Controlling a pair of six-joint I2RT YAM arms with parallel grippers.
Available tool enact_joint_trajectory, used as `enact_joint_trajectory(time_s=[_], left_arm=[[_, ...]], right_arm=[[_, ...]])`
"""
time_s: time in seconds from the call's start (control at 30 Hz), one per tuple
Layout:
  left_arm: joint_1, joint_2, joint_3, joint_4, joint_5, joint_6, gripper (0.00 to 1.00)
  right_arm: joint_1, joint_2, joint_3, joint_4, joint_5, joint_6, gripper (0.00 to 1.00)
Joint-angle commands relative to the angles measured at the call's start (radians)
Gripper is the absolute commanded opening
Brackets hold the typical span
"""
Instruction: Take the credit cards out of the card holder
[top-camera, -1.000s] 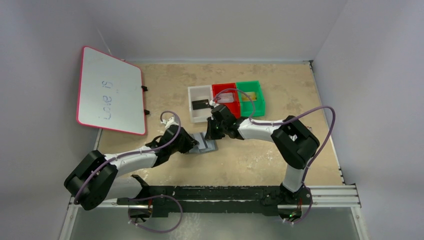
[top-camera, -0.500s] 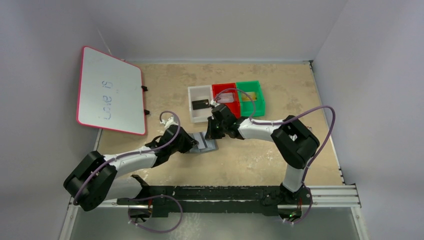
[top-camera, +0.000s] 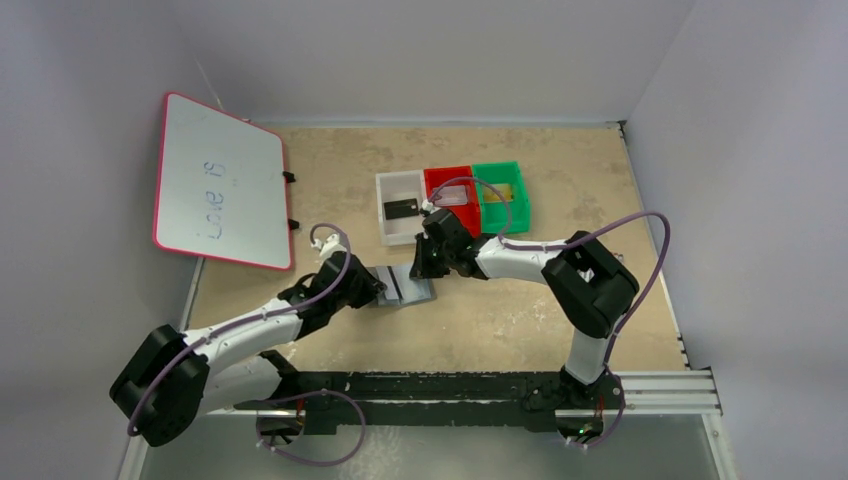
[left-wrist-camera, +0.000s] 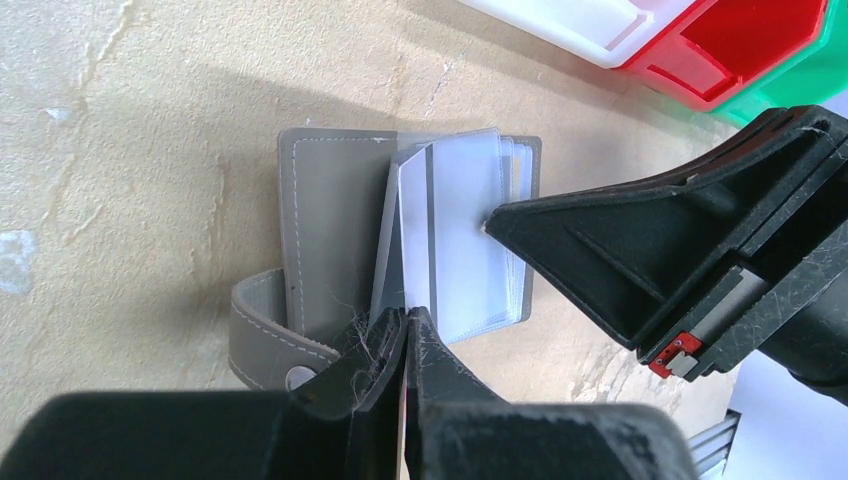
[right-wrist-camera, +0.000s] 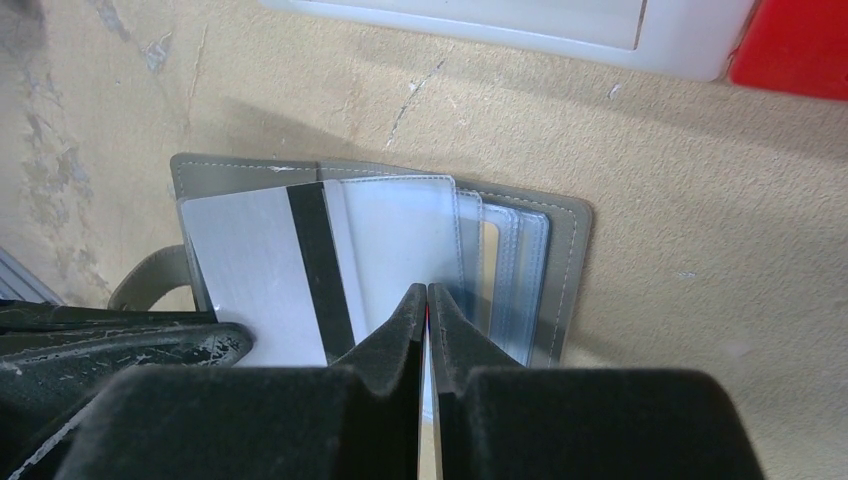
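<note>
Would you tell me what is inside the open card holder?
Clear sleeves and a silvery-grey card with a black stripe, partly out, pinched by the left end effector. The right end effector hides the sleeves' near part.

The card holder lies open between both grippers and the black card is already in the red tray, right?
No: the black card lies in the white tray, not the red tray; the top external view shows it. The card holder does lie open between the left gripper and right gripper.

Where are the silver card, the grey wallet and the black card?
silver card (right-wrist-camera: 245, 270): right wrist view, its shiny face.
grey wallet (left-wrist-camera: 330, 220): left wrist view, its left flap.
black card (top-camera: 401, 209): top view, middle.
</note>
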Motion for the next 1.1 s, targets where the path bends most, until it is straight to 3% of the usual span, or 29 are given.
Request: enact_joint_trajectory(time_s=[0.0,0.23,0.5,0.7,0.9,1.07], left_arm=[[0.009,-0.029,0.057,-0.044,-0.025,0.065,0.0],[0.009,-0.062,0.114,-0.089,-0.025,0.098,0.0],[0.008,-0.066,0.189,-0.154,-0.032,0.166,0.0],[0.008,-0.107,0.201,-0.122,-0.016,0.176,0.0],[0.009,-0.147,0.185,-0.063,0.006,0.181,0.0],[0.008,-0.235,0.123,0.06,0.028,0.179,0.0]], right_arm=[[0.003,-0.002,-0.01,-0.053,0.02,-0.006,0.06],[0.004,-0.049,-0.012,-0.014,-0.005,-0.014,0.06],[0.003,-0.201,-0.007,-0.01,0.054,-0.015,0.25],[-0.045,-0.301,-0.033,-0.019,0.114,0.004,0.33],[-0.184,-0.42,-0.275,0.331,-0.12,0.103,0.5],[-0.262,-0.522,-0.452,0.589,-0.24,0.24,0.56]])
